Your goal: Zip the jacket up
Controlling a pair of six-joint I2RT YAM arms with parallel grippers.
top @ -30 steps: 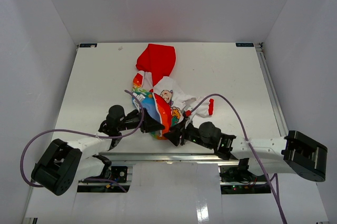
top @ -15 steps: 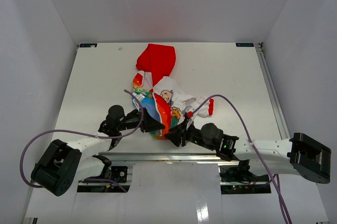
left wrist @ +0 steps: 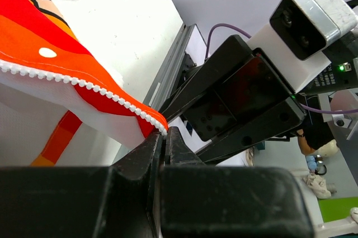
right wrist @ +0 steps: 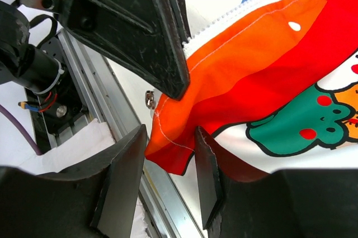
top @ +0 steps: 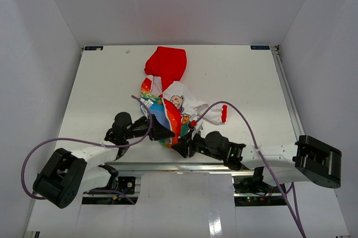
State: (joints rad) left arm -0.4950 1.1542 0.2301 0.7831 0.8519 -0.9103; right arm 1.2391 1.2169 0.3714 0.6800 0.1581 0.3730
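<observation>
Jacket (top: 168,90) lies crumpled at centre of the table (top: 246,76), hood (top: 166,65) toward top of frame, loose zipper edge toward the bottom. Left tool (top: 164,133) is clamped tight on the jacket's lower zipper-tooth corner. Right tool (top: 180,148), just beside it, has its fingers (right wrist: 120,176) spread apart, orange hem corner (right wrist: 173,148) between them, not pinched.

Both arms wear white shells over black joints, the left arm (top: 92,153) and the right arm (top: 277,155) alike, and each has a blocky black base (top: 59,177). A purple cable (top: 222,103) loops off each arm. The left gripper (left wrist: 164,137) and right gripper (right wrist: 169,136) have matte black fingers. The right wrist's camera (left wrist: 313,17) is a silver-white box with two dark lenses, with a small green light (left wrist: 342,67) beside it.
</observation>
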